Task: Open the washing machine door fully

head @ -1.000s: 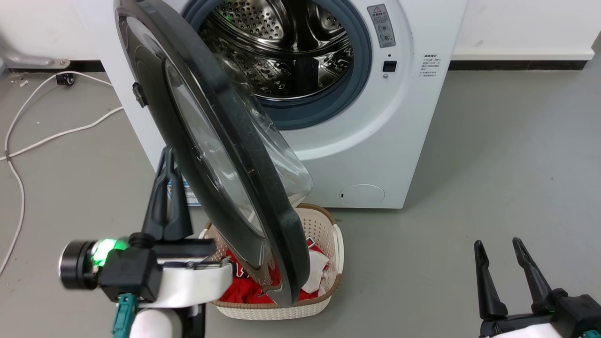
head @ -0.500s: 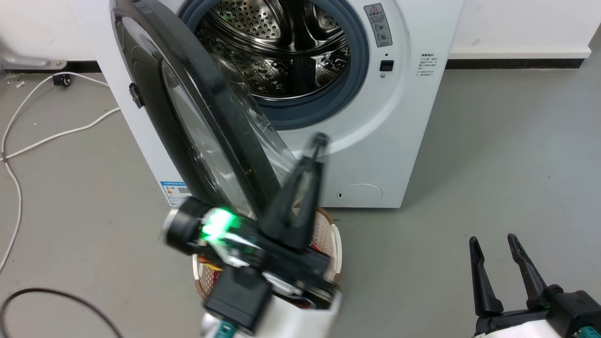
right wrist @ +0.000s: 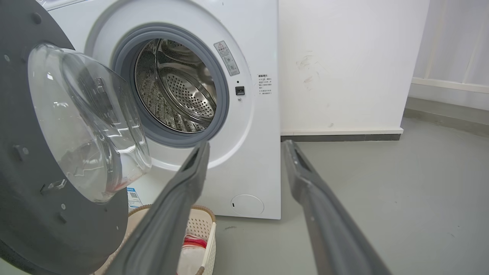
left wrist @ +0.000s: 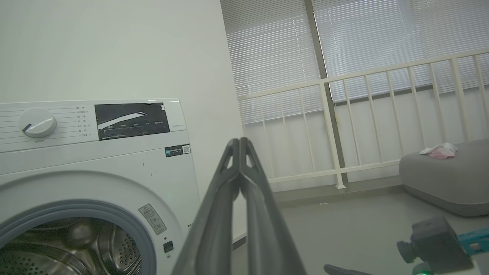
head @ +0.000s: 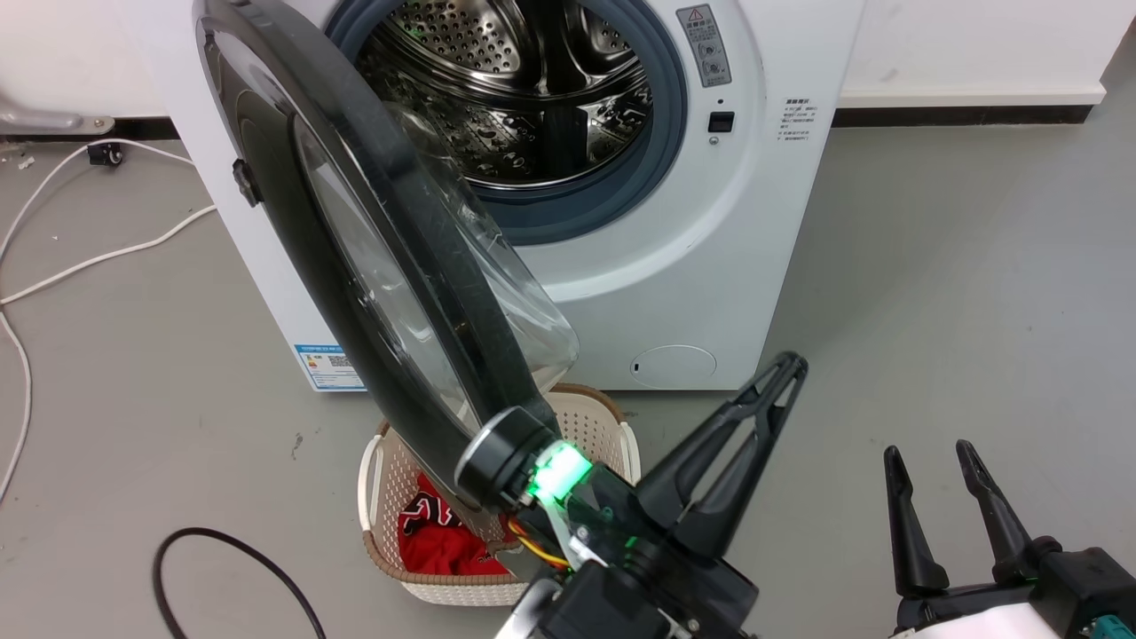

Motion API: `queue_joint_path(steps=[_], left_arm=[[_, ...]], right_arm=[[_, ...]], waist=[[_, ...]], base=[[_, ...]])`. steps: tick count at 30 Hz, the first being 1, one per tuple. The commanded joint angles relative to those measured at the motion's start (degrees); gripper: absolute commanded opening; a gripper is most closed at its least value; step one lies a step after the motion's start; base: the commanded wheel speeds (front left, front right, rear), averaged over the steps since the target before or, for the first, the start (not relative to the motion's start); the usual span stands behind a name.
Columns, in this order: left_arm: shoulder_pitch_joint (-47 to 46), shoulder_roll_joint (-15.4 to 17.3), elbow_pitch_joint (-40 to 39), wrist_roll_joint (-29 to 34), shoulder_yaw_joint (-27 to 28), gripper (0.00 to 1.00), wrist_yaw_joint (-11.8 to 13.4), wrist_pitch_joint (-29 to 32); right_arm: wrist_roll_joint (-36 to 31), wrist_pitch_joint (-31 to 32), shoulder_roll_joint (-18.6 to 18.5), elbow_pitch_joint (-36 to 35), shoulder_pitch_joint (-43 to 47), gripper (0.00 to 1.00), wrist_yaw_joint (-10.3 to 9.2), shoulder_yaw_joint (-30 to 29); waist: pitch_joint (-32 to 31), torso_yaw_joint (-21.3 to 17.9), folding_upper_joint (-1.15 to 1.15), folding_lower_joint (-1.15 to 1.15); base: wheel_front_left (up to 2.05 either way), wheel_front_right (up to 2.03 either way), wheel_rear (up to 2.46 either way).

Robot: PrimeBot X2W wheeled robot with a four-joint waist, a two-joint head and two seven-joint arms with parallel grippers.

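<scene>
The washing machine door (head: 426,240) stands swung out from the white machine, nearly edge-on in the head view, its clear glass bowl (head: 524,311) facing the open steel drum (head: 524,98). My left gripper (head: 785,366) is shut on nothing. It points up and right over the floor, to the right of the door's lower edge, and its wrist sits just below that edge. Its closed fingertips (left wrist: 239,142) aim past the machine's right side. My right gripper (head: 927,451) is open at the lower right. The right wrist view shows the door's grey inner face (right wrist: 23,114) left of the right gripper (right wrist: 246,147).
A woven basket (head: 621,435) with red clothing (head: 435,532) sits on the floor under the door. A black cable loop (head: 231,568) and white cables (head: 89,257) lie on the floor to the left. A white railing (left wrist: 344,114) and a grey cushion (left wrist: 447,179) lie to the right.
My left arm has swung from the door's outer left side, under its lower edge, to its right side. The head camera has shifted slightly. The door's angle looks unchanged.
</scene>
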Motion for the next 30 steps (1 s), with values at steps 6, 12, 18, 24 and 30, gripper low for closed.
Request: queue_joint_path(steps=[6,12,18,24,30], left_arm=[[1.5,0.0,2.5,-0.3,-2.0,0.0,-0.4,-0.1],[4.5,0.7,6.2,-0.5,-2.0,0.0,-1.0,-0.1],[6.6,1.3,10.0,-1.0,-0.4,0.0,-1.1,-0.1],[6.9,1.3,13.7,-1.3,2.7,0.0,-0.9,-0.1],[6.7,1.1,17.0,-1.9,5.9,0.0,-0.7,-0.1]], right_arm=[[-0.2,-0.1,0.2,0.0,-0.4,1.0,-0.04,0.2],[0.0,-0.1,0.2,0.2,-0.7,1.0,-0.04,0.2],[0.1,-0.1,0.2,0.4,-1.1,1.0,-0.04,0.3],[-0.2,-0.1,0.2,0.7,-1.5,1.0,-0.04,0.3],[-0.2,-0.1,0.2,1.0,-2.1,1.0,-0.04,0.2]], waist=[[0.4,0.5,0.0,0.0],[1.0,1.1,0.0,0.0],[1.6,1.0,0.0,0.0],[2.8,0.7,0.0,0.0],[3.7,0.4,0.0,0.0]], base=[[0.0,0.0,0.0],[0.0,0.0,0.0],[0.0,0.0,0.0],[0.0,0.0,0.0],[0.0,0.0,0.0]])
